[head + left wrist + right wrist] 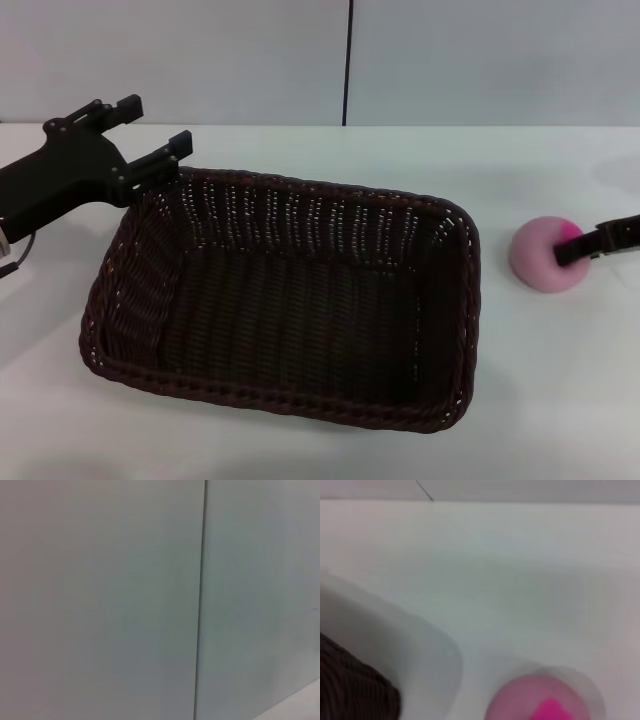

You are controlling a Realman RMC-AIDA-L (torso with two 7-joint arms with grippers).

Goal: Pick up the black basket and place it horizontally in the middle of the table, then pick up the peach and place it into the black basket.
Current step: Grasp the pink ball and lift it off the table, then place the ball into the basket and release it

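Note:
The black basket [285, 300] lies lengthwise across the middle of the white table [560, 400], open side up and empty. Its corner also shows in the right wrist view [350, 692]. My left gripper [155, 125] is open and empty, just above and behind the basket's far left corner. The pink peach [543, 254] sits on the table right of the basket, and shows close up in the right wrist view [545, 700]. My right gripper [582, 247] reaches in from the right edge, and its black tip lies against the peach's magenta patch.
A pale wall with a dark vertical seam [348, 60] stands behind the table; the left wrist view shows only that wall [100, 600]. Bare tabletop lies between the basket and the peach, and in front of both.

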